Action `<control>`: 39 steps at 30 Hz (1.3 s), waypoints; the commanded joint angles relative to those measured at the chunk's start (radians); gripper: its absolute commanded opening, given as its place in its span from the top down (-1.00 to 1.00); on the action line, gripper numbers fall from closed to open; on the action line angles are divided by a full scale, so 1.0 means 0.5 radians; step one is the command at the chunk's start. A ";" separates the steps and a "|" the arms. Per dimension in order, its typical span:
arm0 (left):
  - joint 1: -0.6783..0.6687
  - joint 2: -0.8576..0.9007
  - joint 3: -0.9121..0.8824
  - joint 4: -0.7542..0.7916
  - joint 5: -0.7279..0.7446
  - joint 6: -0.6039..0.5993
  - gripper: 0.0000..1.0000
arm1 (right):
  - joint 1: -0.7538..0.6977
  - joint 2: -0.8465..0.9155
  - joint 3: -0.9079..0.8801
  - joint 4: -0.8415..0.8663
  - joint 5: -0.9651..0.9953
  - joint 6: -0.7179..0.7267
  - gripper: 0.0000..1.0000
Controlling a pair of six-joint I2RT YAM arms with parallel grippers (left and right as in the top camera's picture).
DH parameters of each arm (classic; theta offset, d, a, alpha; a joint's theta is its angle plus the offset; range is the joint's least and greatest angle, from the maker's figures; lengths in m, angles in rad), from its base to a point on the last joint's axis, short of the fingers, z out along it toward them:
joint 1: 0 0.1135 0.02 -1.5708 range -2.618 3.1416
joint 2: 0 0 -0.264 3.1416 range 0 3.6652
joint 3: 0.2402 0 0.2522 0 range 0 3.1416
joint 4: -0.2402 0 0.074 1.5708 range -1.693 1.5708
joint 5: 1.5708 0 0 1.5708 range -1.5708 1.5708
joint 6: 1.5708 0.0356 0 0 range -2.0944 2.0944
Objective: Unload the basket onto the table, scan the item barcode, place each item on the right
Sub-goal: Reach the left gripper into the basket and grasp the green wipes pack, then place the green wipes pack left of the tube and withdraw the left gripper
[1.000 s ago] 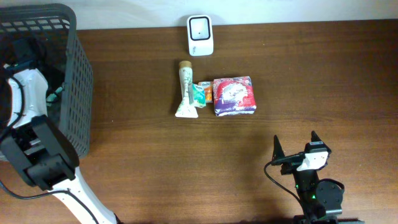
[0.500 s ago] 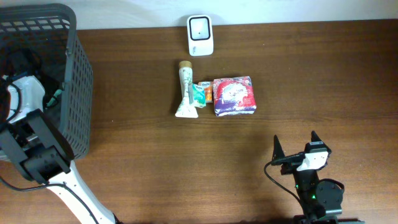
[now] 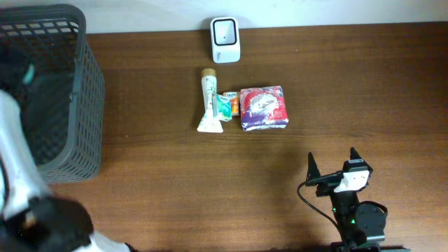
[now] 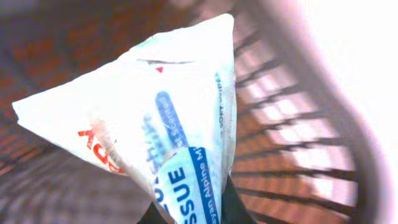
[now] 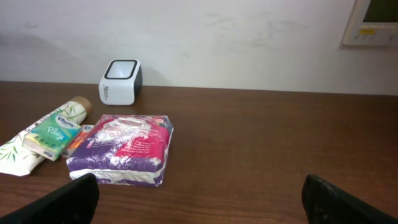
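1. Since a second ago the left arm (image 3: 14,157) has swung. Its white link now runs down the left edge of the overhead view, smeared with motion. Its dark segment sits in the lower-left corner instead of beside the basket (image 3: 85,105).
2. Everything else on the table (image 3: 364,84) lies just where it did.
3. The left gripper (image 4: 194,211) has closed, and its jaws are clamped on a tissue packet (image 4: 155,118). Its dark fingers (image 4: 235,206) pinch the packet's lower end at the bottom of the wrist view.
4. The packet is crinkled white plastic with a blue label reading "TISSUE" and some red lettering on its left side. It rises from the fingers and fans out into a wide top.
5. Behind the packet the basket's dark lattice wall curves round, blurred, and the packet is held up over the basket. It is clear of the basket floor, but I cannot pick it out from overhead.
6. The basket stands at the left end of the table.
7. The right gripper (image 3: 332,159) sits near the front right of the table, jaws spread wide with nothing between them, well apart from the goods.
8. A white barcode scanner (image 3: 225,30) with a dark window stands at the back edge by the wall.
9. In front of the scanner lies a row of goods: a tube (image 3: 208,98) with a tan cap, a small green pack (image 3: 222,105) against it, and a purple-and-red pack (image 3: 264,108) just beside that.
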 commanded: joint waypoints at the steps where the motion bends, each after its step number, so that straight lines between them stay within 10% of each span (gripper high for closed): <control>1: -0.008 -0.359 0.027 -0.043 0.597 -0.041 1.00 | -0.009 -0.012 -0.016 -0.006 0.002 0.015 -0.97; 9: -0.868 -0.312 -0.034 -0.555 0.903 1.033 1.00 | -0.009 -0.012 -0.016 -0.006 0.002 0.015 -0.97; 19: -1.505 0.636 -0.147 -0.553 -0.024 1.035 0.81 | -0.009 -0.012 -0.016 -0.006 0.002 0.015 -0.97; 25: -1.505 0.807 -0.127 -0.496 0.028 1.027 -0.56 | -0.009 -0.012 -0.016 -0.006 0.002 0.015 -0.97; 39: -1.394 0.388 0.565 -1.398 -0.079 1.005 -0.49 | -0.009 -0.012 -0.016 -0.006 0.002 0.015 -0.97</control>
